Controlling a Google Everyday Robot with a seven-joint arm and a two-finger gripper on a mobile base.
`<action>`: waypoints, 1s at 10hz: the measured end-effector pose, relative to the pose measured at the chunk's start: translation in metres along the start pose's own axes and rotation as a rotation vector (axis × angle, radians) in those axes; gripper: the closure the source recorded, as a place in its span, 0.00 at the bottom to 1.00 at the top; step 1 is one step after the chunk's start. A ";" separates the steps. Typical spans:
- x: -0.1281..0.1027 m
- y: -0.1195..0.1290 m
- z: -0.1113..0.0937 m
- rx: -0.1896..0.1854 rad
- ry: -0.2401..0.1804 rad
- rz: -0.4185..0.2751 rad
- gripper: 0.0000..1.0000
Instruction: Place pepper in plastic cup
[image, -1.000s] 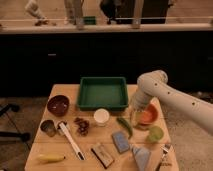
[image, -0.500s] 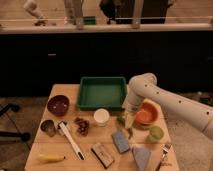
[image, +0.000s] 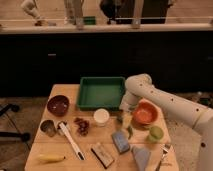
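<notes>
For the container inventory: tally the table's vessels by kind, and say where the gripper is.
Bowls: 2 (dark red bowl, orange bowl)
Cups: 3 (grey metal cup, white cup, plastic cup)
Trays: 1 (green tray)
Total: 6
Gripper: low between white cup and orange bowl, by the pepper.

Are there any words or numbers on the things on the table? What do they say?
None can be read.
The flat packet at the front may carry print, but nothing legible.
The gripper hangs by the pepper, beside the orange bowl; no writing shows on it.
</notes>
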 end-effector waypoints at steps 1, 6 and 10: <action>0.001 -0.001 0.002 -0.007 0.000 0.004 0.20; 0.009 0.003 0.010 -0.026 -0.009 0.031 0.61; 0.008 0.004 0.012 -0.020 -0.022 0.034 0.75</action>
